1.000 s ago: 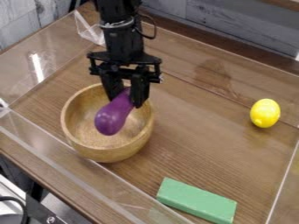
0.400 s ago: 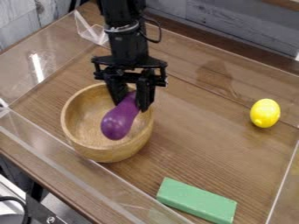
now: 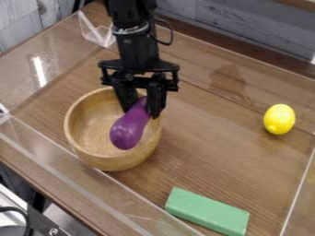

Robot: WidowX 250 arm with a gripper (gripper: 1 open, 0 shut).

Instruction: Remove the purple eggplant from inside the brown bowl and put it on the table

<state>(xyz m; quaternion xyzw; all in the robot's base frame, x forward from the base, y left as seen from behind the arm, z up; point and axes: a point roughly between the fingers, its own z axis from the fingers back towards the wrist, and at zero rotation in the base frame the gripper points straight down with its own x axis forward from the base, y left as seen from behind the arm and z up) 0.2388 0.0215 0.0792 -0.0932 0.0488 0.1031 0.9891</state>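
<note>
Single camera, raised, angled down on dark brown wood-grain tabletop (image 3: 204, 138). Looks obliquely across it toward grey wall panelling (image 3: 234, 32) behind. Mid-range: round light-brown wooden bowl (image 3: 87, 138) left of frame centre, whole rim within view. No second view to share.

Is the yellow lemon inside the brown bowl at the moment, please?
No, the yellow lemon lies on the table, well to the side of the brown bowl.

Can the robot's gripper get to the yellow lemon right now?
Probably not yet: the gripper looks busy holding the purple eggplant, though nothing seems to block the lemon.
</note>
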